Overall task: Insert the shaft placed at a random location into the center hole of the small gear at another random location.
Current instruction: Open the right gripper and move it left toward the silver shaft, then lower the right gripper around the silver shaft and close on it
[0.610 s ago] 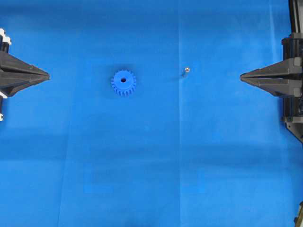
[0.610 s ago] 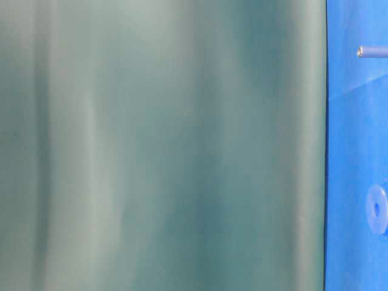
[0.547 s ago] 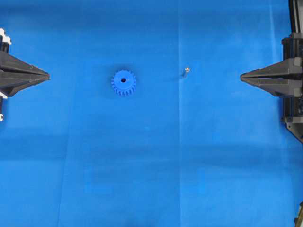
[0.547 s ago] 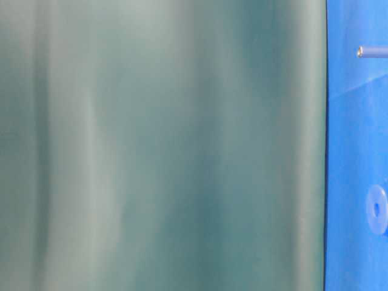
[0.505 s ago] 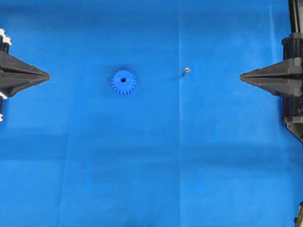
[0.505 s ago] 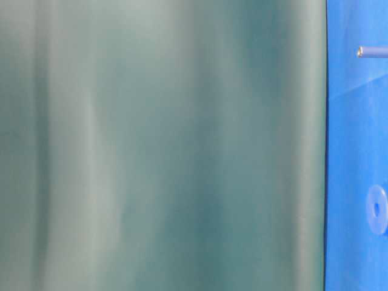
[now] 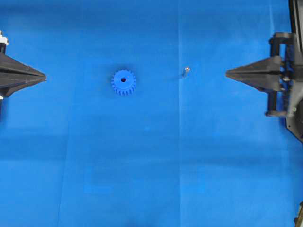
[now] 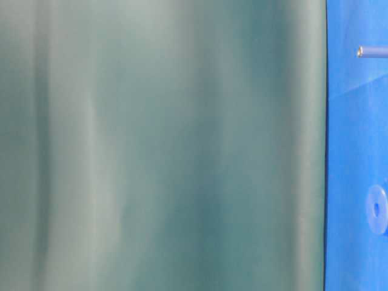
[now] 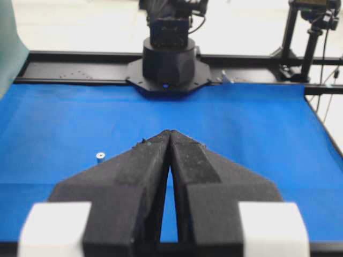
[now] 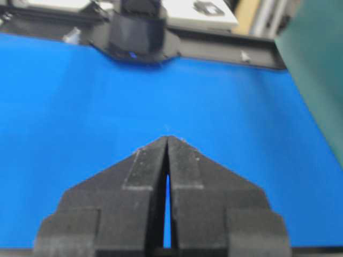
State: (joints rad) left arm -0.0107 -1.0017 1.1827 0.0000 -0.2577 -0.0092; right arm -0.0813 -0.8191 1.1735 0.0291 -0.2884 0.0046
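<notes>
The small gear [image 7: 123,82] lies flat on the blue mat, left of centre, its dark center hole [image 7: 123,80] facing up. To its right the shaft [image 7: 186,71] stands as a tiny silvery pin; it also shows in the left wrist view as the shaft [image 9: 99,156], left of my fingers. At the left edge my left gripper [image 7: 45,75] is shut and empty, well apart from the gear. My right gripper [image 7: 227,74] is shut, empty, and level with the shaft, a short way to its right. In the table-level view the shaft [image 8: 371,52] and gear [image 8: 376,210] sit at the right edge.
The blue mat [image 7: 151,161] covers the whole table. A green curtain [image 8: 163,145] fills most of the table-level view. The opposite arm's black base [image 9: 169,61] stands at the mat's far end, with a black rail behind it.
My right gripper has moved left toward the shaft, with more of its wrist now in view. The left gripper has drawn back slightly to the left. Gear and shaft have not moved.
</notes>
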